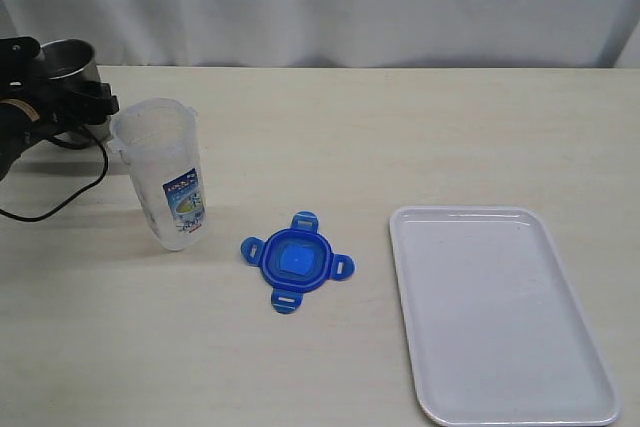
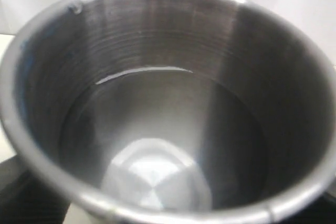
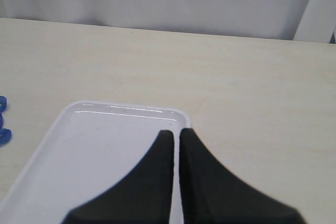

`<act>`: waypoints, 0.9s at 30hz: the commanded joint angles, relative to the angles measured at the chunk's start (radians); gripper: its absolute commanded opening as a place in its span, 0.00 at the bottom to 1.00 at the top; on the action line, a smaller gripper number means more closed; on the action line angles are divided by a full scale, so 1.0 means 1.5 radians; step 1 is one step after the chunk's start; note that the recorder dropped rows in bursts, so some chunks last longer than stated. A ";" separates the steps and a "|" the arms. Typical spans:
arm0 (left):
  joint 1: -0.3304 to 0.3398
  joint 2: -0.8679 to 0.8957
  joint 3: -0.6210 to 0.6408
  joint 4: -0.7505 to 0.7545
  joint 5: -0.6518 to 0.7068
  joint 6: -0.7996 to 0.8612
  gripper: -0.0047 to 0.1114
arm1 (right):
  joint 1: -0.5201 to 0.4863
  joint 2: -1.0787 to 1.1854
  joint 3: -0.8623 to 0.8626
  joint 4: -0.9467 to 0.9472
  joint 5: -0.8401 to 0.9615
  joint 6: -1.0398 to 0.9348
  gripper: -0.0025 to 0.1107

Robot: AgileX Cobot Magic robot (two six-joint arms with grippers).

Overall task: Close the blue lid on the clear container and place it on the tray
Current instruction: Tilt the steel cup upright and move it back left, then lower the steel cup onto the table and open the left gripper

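Pale tabletop [image 1: 400,137] was set with the clear container [image 1: 165,172], unlidded, near its left edge, blue lid [image 1: 297,262] mid-table, tray [image 1: 560,347] by the right edge. Left gripper [image 1: 62,87] was clamped wide round a grey metal cup [image 1: 70,57] — right gripper [image 3: 176,134] shut, empty. Lidding was not begun; the lid needed grasping first

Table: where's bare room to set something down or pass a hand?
The tray is bare. The table is open between blue lid and tray, and behind both. Crowded far left: clear container beside metal cup.
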 commanded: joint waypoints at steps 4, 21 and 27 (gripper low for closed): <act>-0.001 -0.008 -0.008 0.009 -0.052 -0.005 0.69 | 0.001 -0.004 0.001 -0.002 -0.001 -0.002 0.06; -0.001 -0.007 -0.008 0.045 -0.033 -0.022 0.69 | 0.001 -0.004 0.001 -0.002 -0.001 -0.002 0.06; -0.001 0.042 -0.008 0.058 -0.077 -0.022 0.69 | 0.001 -0.004 0.001 -0.002 -0.001 -0.002 0.06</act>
